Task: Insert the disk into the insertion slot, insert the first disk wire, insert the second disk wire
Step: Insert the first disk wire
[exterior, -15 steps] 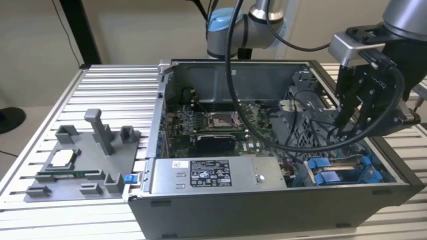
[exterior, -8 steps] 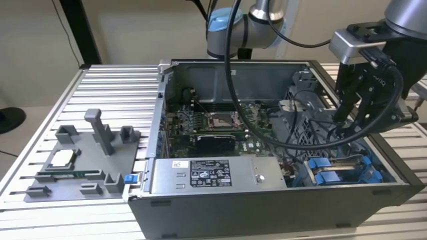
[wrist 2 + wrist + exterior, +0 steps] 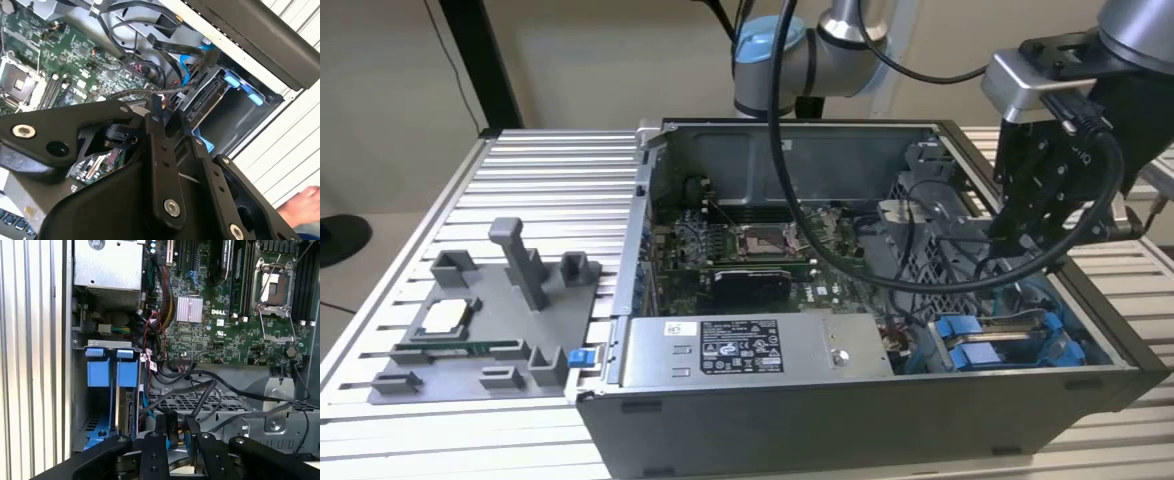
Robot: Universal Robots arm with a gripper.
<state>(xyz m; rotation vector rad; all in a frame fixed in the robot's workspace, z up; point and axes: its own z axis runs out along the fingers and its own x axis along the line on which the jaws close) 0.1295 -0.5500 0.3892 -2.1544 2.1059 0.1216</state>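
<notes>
The disk (image 3: 129, 410) stands on edge in the insertion slot (image 3: 97, 405), its blue carrier tab (image 3: 127, 372) beside a second blue tab (image 3: 97, 371). In the second wrist view the disk (image 3: 207, 100) sits in the slot (image 3: 240, 112) at the case corner. In the exterior view the slot (image 3: 994, 345) is at the case's front right. My gripper (image 3: 1006, 238) hangs over the grey drive cage (image 3: 210, 402), a little behind the slot. The fingers (image 3: 161, 427) are open, and my arm's own black cable (image 3: 205, 395) loops away over the cage.
The silver power-supply box (image 3: 747, 350) lies along the case's front wall, with the motherboard (image 3: 747, 250) behind it. Loose black cables (image 3: 150, 92) cross the space near the fingers. A grey fixture (image 3: 480, 330) holds parts at the exterior view's left. A person's hand (image 3: 305, 205) rests outside the case.
</notes>
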